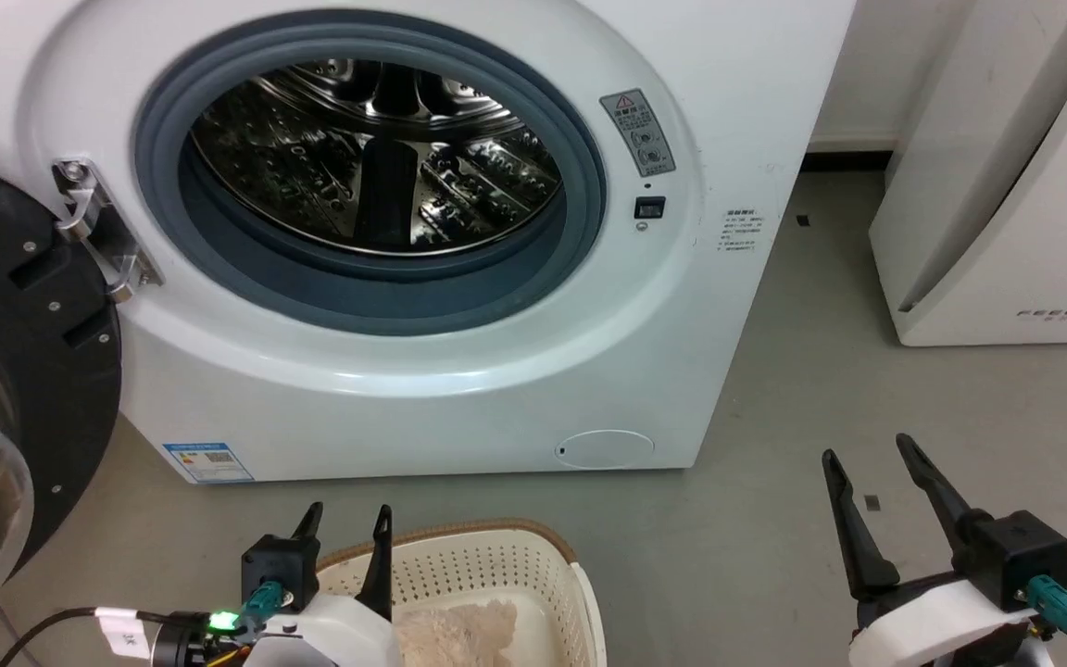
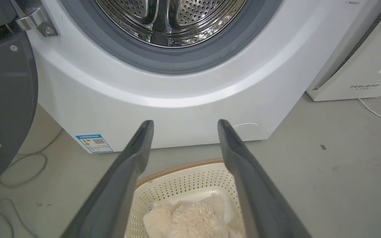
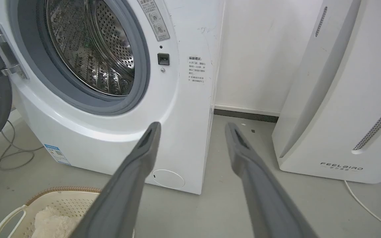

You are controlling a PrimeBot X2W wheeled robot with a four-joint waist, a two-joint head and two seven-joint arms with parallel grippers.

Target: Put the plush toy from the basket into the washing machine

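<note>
I'm hovering my left gripper [image 1: 346, 515], fingers spread and empty, above the basket [image 1: 496, 532] at six o'clock. The plush toy [image 2: 190, 218] is lying inside it, untouched, so I'm calling this the reach-in. Next I'm needing to dip, pinch the fluff and lift toward the washing machine [image 1: 422, 371] at twelve, where its drum [image 1: 376, 157] is gaping. My right gripper [image 1: 867, 448] is idling spread at four. The door [image 1: 24, 371] is hanging open at nine and a white appliance [image 1: 1006, 232] is standing at two. The porthole's lip is looking like the one hurdle.
</note>
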